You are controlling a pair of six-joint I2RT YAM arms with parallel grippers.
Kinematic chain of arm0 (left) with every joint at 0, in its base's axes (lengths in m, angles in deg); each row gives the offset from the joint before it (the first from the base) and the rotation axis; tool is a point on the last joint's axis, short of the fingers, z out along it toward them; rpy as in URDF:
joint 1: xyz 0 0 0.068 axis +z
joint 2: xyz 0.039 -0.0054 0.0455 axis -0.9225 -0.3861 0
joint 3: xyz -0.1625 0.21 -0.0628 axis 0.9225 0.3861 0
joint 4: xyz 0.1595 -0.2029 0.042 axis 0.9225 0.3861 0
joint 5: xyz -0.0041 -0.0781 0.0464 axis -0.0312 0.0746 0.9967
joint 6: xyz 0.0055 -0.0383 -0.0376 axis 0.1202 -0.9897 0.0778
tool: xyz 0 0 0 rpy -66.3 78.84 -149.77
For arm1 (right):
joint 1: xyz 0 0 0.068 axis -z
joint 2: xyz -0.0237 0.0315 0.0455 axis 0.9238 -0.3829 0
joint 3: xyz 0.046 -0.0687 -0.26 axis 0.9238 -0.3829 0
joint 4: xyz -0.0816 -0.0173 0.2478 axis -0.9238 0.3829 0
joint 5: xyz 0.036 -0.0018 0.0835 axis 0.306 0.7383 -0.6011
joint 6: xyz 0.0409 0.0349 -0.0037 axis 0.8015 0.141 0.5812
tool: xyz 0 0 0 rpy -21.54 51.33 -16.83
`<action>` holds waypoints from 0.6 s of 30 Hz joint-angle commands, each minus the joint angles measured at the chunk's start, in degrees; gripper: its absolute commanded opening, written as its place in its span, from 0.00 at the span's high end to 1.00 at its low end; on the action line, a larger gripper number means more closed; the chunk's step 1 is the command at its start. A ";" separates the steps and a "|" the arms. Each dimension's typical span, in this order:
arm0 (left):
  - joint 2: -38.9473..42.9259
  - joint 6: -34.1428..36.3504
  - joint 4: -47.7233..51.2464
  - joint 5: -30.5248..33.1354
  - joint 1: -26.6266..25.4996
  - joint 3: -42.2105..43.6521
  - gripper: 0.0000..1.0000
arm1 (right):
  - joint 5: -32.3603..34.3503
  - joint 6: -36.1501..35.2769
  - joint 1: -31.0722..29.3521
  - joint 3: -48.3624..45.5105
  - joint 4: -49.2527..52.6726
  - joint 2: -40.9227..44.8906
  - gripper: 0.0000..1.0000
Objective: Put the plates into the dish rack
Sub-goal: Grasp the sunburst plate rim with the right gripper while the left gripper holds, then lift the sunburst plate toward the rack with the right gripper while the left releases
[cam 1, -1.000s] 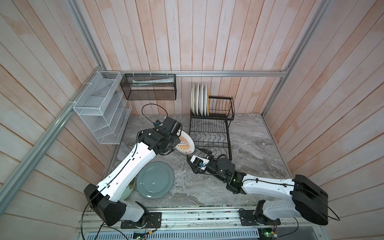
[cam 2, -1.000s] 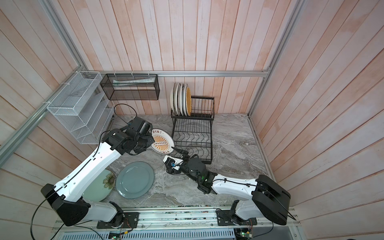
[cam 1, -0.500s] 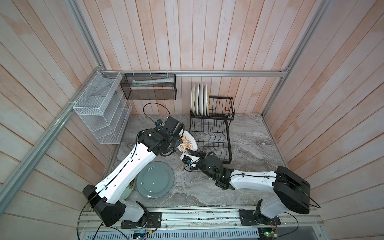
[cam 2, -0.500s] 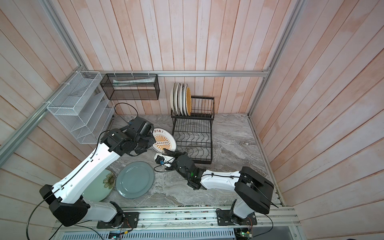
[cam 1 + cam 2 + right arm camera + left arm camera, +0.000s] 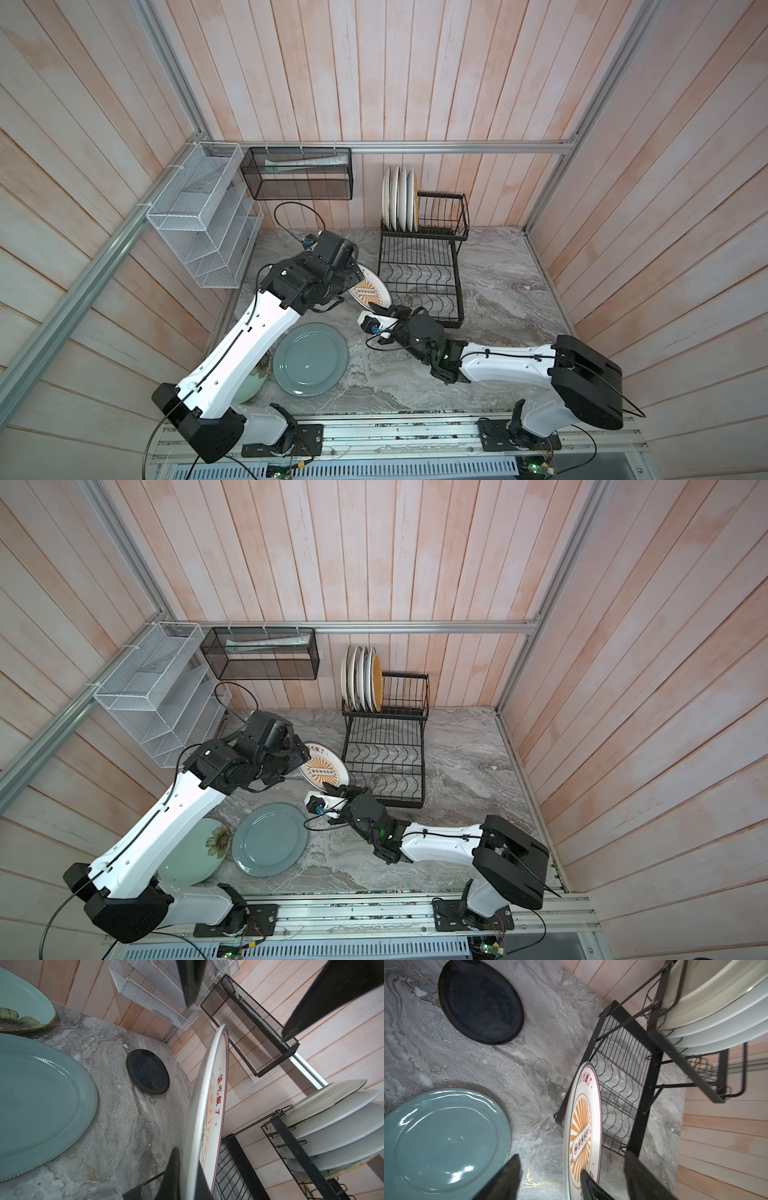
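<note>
The right pincer point(image 5: 379, 308) pinches the near rim of the sunburst plate point(image 5: 370, 291), held on edge just left of the dish rack point(image 5: 419, 274). The left pincer point(image 5: 572, 1154) stands spread around it. Best to draw the left away, then lower the plate between the wavy wires.

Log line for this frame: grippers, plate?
sunburst plate: tilted beside dish rack, not racked | right gripper: shut on it | left gripper: open around its rim
</note>
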 commanded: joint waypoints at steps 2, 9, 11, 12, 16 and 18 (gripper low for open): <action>7.41 7.65 -8.82 -8.39 5.11 2.47 0.00 | 2.33 3.97 -0.24 0.80 1.17 6.31 1.00; 22.59 20.64 -25.92 -14.69 6.94 10.70 0.00 | 4.05 14.13 -0.29 6.07 11.10 14.04 1.00; 28.53 24.22 -33.50 -16.77 6.98 17.17 0.00 | 4.95 18.21 -0.29 9.28 14.44 15.83 1.00; 32.30 25.82 -37.95 -17.45 6.95 21.70 0.00 | 6.07 20.62 -0.33 11.52 16.61 16.43 1.00; 42.70 32.53 -48.86 -17.18 7.01 35.84 0.00 | 8.40 28.36 0.31 22.74 27.19 16.55 1.00; 46.43 35.71 -51.83 -15.61 6.93 42.18 0.00 | 7.70 31.17 1.70 28.69 31.53 15.69 1.00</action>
